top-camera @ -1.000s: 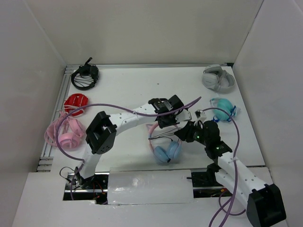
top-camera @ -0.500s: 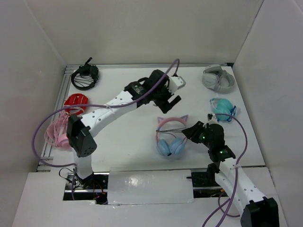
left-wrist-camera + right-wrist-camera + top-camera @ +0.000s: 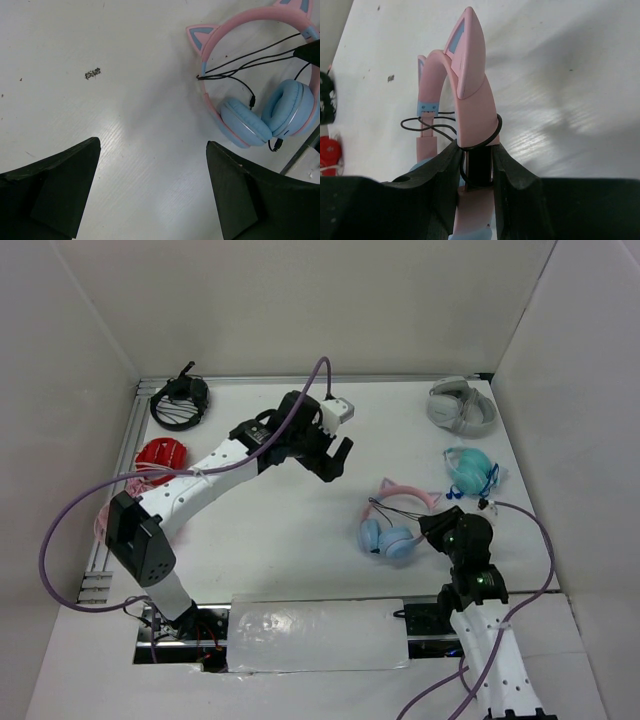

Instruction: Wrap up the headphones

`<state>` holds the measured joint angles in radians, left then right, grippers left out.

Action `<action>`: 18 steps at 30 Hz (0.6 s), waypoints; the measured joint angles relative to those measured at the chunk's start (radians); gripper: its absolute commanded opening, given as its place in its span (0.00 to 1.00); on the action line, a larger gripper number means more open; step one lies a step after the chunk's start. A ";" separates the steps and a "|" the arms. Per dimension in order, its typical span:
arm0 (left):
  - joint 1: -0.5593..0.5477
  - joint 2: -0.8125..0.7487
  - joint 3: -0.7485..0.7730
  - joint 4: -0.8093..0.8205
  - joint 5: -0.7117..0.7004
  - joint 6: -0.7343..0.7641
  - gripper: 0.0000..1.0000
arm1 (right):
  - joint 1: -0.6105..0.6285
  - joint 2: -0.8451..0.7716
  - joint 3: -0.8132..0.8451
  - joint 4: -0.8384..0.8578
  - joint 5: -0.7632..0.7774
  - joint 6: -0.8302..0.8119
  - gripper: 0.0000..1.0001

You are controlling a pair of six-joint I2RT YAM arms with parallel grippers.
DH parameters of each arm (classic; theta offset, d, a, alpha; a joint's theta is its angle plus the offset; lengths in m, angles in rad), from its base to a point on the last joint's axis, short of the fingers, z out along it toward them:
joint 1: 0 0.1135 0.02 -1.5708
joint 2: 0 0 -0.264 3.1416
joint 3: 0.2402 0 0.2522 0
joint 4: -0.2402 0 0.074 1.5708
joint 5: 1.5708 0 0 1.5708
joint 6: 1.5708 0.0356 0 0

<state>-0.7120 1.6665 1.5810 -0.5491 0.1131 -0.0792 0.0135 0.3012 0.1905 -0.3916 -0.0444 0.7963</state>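
The headphones (image 3: 403, 499), with a pink cat-eared headband and light blue ear cups (image 3: 386, 539), are held just over the white table right of centre. My right gripper (image 3: 432, 525) is shut on the headband (image 3: 470, 100), just above an ear cup. The thin black cable (image 3: 493, 134) loops round the band at the fingers and runs across between the band's two sides (image 3: 250, 55). My left gripper (image 3: 336, 456) hangs open above bare table, well back and left of the headphones (image 3: 250, 22). Nothing is between its fingers (image 3: 75, 170).
Grey headphones (image 3: 462, 405) and all-turquoise headphones (image 3: 470, 470) lie at the back right. Black headphones (image 3: 180, 400), a red item (image 3: 160, 454) and all-pink headphones (image 3: 108, 523) line the left edge. Walls close in three sides.
My left gripper has opened, let go at the headphones and swung back and left. My right gripper has drawn the headphones to the right and a little further back.
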 measured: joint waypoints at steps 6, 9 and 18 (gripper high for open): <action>0.001 0.019 -0.001 0.005 0.004 -0.011 0.99 | -0.001 -0.001 0.048 -0.131 0.165 0.100 0.00; 0.004 0.019 -0.008 0.018 0.005 -0.011 0.99 | -0.001 -0.012 0.080 -0.209 0.290 0.175 0.00; 0.014 0.019 -0.018 0.042 0.008 -0.008 0.99 | -0.001 0.007 0.128 -0.303 0.530 0.300 0.00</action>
<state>-0.6979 1.6855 1.5631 -0.5068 0.1207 -0.0875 0.0124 0.3084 0.3187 -0.6941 0.4858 1.0966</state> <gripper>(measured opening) 0.993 0.350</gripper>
